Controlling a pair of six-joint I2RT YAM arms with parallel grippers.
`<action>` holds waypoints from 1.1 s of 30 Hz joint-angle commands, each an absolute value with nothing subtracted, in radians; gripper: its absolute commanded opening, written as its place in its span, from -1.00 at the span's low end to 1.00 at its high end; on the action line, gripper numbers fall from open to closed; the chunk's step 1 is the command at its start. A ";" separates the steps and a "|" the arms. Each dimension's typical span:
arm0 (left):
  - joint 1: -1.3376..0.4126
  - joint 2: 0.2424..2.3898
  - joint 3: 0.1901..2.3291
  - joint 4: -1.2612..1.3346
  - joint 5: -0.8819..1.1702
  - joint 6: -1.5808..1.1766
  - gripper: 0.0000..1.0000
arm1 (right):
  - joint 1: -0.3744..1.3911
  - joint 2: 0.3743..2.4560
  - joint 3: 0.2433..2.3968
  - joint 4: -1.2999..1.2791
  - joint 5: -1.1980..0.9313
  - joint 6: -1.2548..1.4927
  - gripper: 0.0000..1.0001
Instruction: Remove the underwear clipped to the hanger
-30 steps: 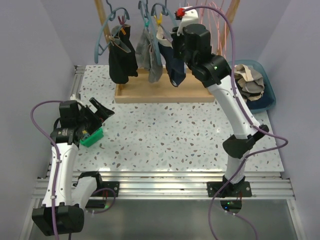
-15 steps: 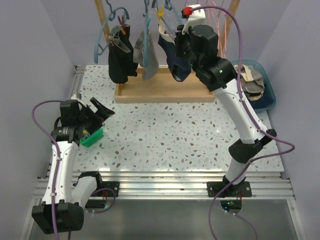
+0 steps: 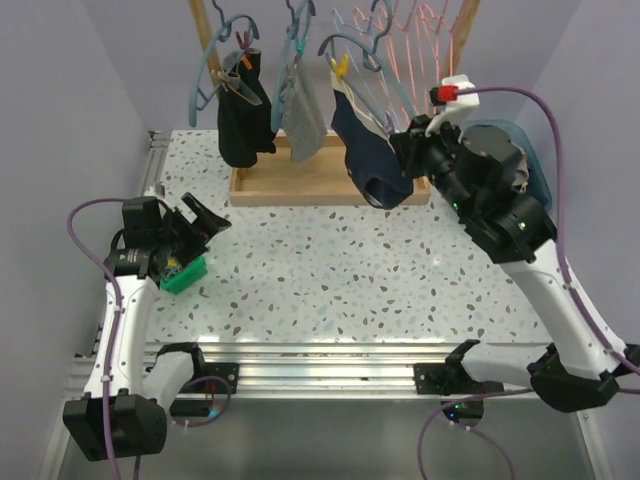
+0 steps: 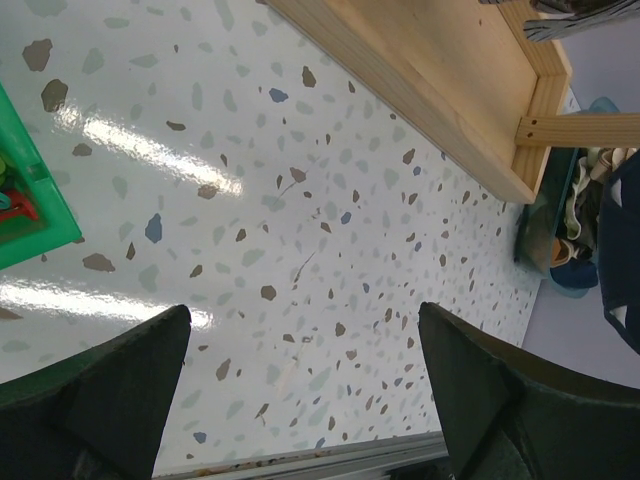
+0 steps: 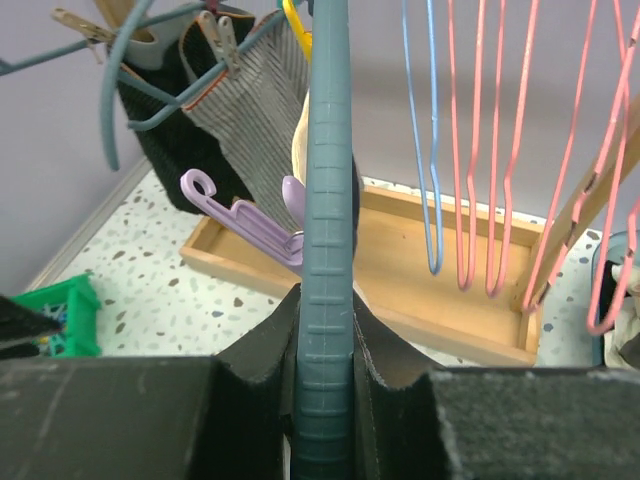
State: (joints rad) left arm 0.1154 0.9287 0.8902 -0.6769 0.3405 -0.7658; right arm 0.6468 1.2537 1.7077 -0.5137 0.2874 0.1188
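Speckled desk point(image 3: 350, 270) carries a wooden rack base point(image 3: 300, 185) at the back, with dark and grey garments point(image 3: 245, 120) hung above its left part. Right gripper point(image 5: 327, 340) is clenched on the teal hanger point(image 5: 327, 200), and the navy underwear point(image 3: 365, 155) hangs from that hanger over the base's right end, pinned at the top by a yellow clip point(image 3: 341, 67). Left gripper point(image 4: 305, 320) is released, jaws wide, hovering over the desk's left side beside a green bin point(image 3: 184, 274).
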 commanded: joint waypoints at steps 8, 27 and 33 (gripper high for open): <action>0.114 0.937 0.928 -0.618 0.399 -0.776 1.00 | 0.644 0.916 1.364 -0.712 0.092 0.172 -1.00; 0.008 0.957 0.887 -0.470 0.512 -0.850 1.00 | 0.644 0.701 1.124 -0.798 0.460 0.227 -1.00; -0.035 0.943 0.853 -0.420 0.528 -0.888 1.00 | 0.655 0.805 0.998 -0.637 0.197 0.253 -1.00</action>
